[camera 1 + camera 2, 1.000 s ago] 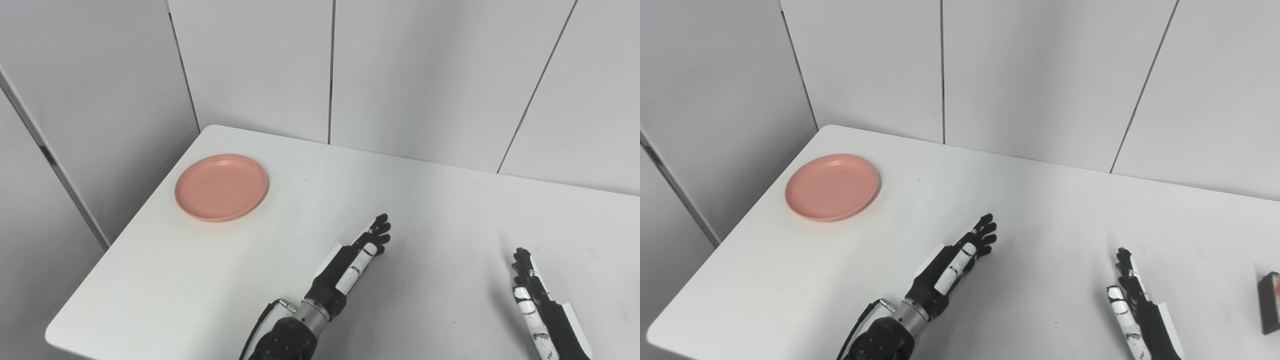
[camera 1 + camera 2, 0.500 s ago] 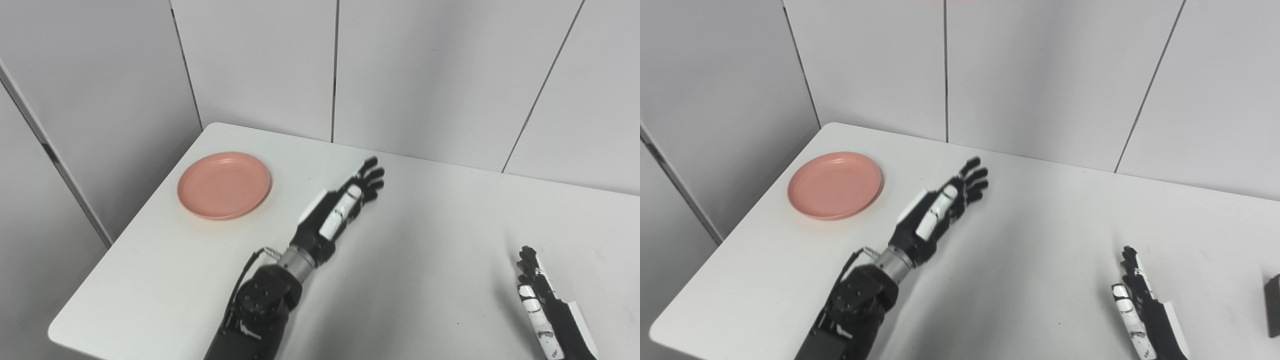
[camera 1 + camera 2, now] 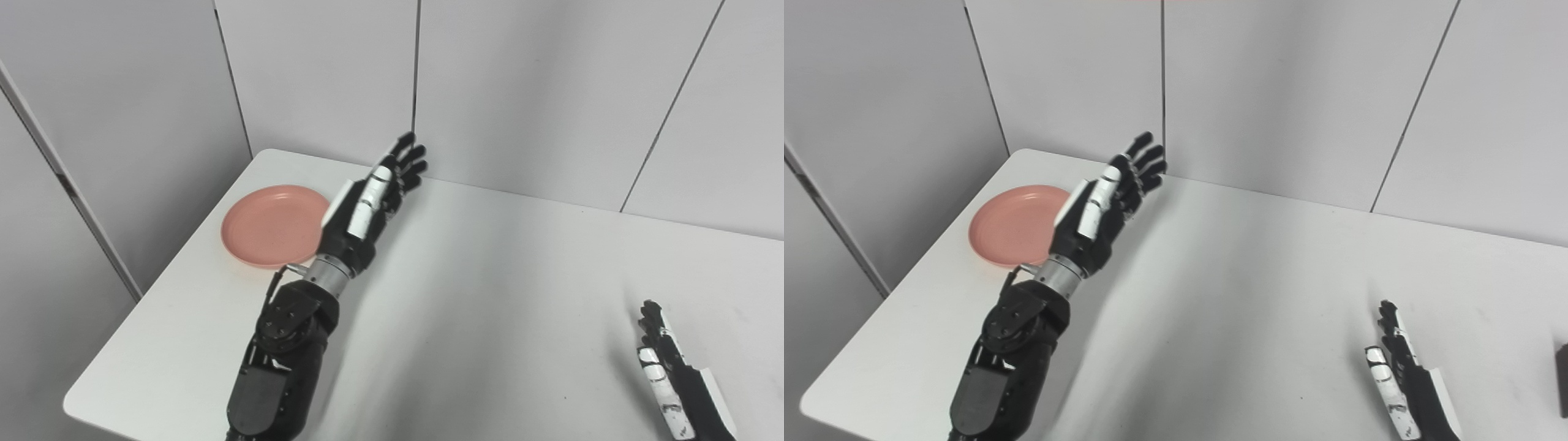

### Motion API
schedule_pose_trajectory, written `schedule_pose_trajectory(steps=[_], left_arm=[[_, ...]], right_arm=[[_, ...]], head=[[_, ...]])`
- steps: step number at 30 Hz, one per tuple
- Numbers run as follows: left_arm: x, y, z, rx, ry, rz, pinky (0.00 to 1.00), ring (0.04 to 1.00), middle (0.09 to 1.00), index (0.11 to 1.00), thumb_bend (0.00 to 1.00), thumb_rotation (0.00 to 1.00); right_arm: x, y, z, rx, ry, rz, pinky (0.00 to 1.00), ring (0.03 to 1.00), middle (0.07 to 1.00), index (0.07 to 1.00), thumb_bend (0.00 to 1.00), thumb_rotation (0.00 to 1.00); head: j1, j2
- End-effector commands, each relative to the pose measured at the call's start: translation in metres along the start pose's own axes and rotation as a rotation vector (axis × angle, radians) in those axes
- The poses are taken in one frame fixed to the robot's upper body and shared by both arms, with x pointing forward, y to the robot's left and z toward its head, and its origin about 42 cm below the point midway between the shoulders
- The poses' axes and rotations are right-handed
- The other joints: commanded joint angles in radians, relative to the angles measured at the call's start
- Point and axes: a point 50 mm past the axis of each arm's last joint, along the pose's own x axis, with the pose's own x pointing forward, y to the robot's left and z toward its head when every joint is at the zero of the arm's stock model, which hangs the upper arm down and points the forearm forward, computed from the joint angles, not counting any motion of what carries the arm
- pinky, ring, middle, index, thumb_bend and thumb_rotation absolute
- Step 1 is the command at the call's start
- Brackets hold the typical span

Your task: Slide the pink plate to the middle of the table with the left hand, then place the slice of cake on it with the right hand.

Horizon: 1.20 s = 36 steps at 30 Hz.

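Observation:
The pink plate (image 3: 269,225) lies near the table's far left corner; it also shows in the right eye view (image 3: 1012,225). My left hand (image 3: 370,199) is open and empty, raised above the table just right of the plate, covering its right rim, fingers stretched toward the back wall. My right hand (image 3: 664,361) is open and empty, low at the table's near right. A dark block (image 3: 1562,380), perhaps the slice of cake, shows only at the right edge of the right eye view, cut off by the frame.
The white table (image 3: 490,294) has its left edge and rounded far left corner close to the plate. Grey wall panels (image 3: 520,92) stand right behind the table and along its left side.
My left arm has lifted and swung forward and to the left, from mid-table to beside the plate. The right hand has stayed put. The camera has shifted slightly.

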Motion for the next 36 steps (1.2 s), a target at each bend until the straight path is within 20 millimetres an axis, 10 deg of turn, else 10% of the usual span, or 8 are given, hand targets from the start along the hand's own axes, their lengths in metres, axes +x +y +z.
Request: schedule_pose_trajectory(steps=[1, 36], left_arm=[[0.015, 0.008, 0.028, 0.024, -0.120, 0.010, 0.97, 0.945, 0.952, 0.936, 0.41, 1.00], [0.014, 0.176, 0.074, 0.088, -0.206, 0.392, 0.92, 0.923, 0.936, 0.929, 0.38, 1.00]], right_arm=[[-0.013, 0.005, -0.017, 0.022, 0.049, -0.005, 1.00, 0.991, 0.998, 0.996, 0.23, 1.00], [-0.023, -0.005, -0.014, 0.058, 0.068, -0.009, 1.00, 0.998, 1.000, 1.000, 0.15, 1.00]], head=[[0.003, 0.000], [0.058, -0.011]])
